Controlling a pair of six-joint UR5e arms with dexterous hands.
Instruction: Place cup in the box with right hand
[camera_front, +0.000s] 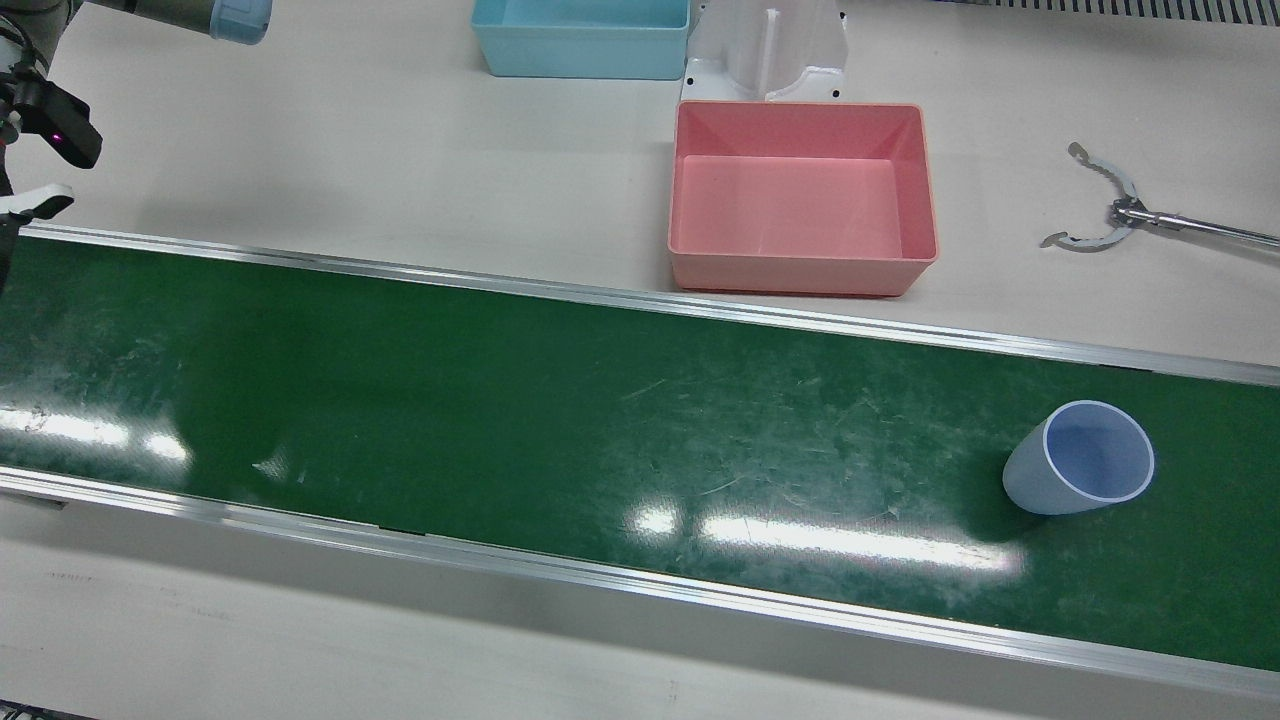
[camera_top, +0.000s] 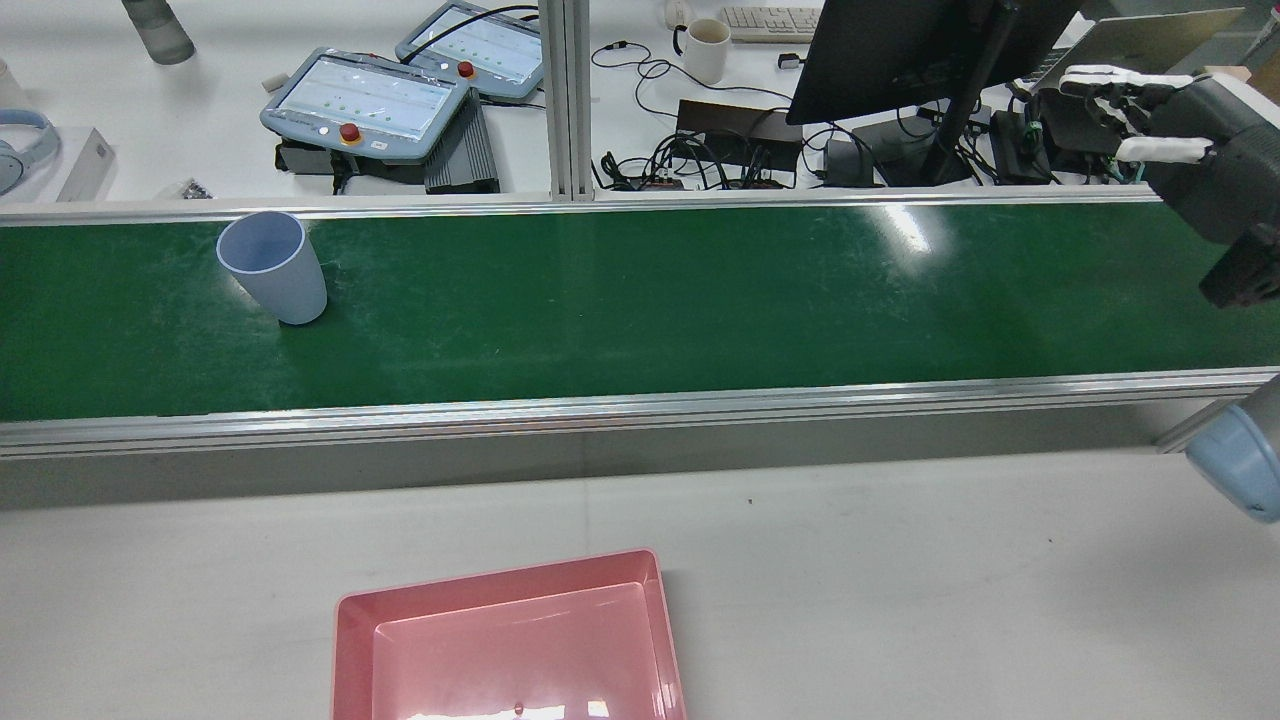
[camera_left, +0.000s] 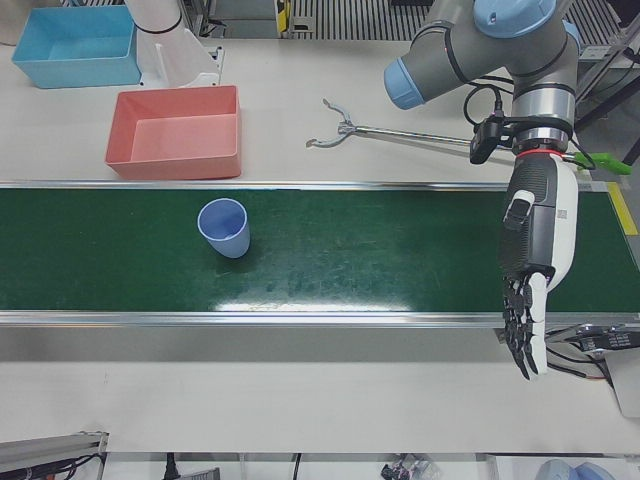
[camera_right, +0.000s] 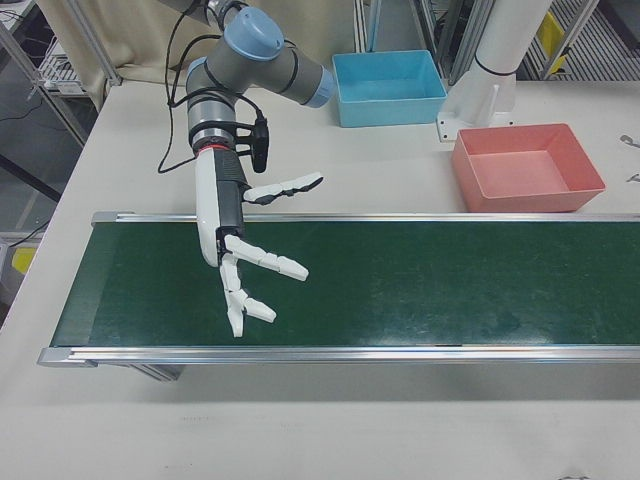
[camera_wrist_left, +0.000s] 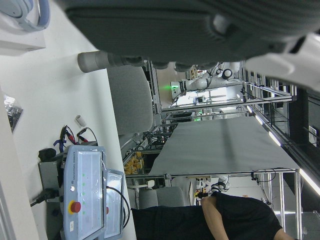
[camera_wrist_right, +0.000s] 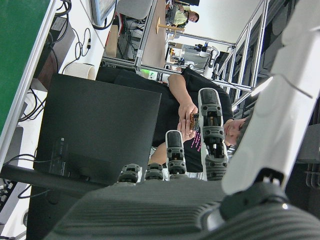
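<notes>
Right-front view shows my right hand (camera_right: 243, 262) hanging over the green belt (camera_right: 400, 285) near its end on my right side, fingers spread wide and holding nothing. My left hand (camera_left: 532, 290) hangs over the belt's opposite end, fingers straight and pointing down past the operators' edge, also empty. The blue cup (camera_front: 1082, 458) stands upright on the belt toward my left end, nearer the operators' edge. The pink box (camera_front: 800, 197) sits on the table just beside the belt's robot-side edge

Cup (camera_top: 272, 267) upright on belt (camera_top: 640, 300) left; right hand (camera_top: 1170, 130) far right, fingers apart.
</notes>
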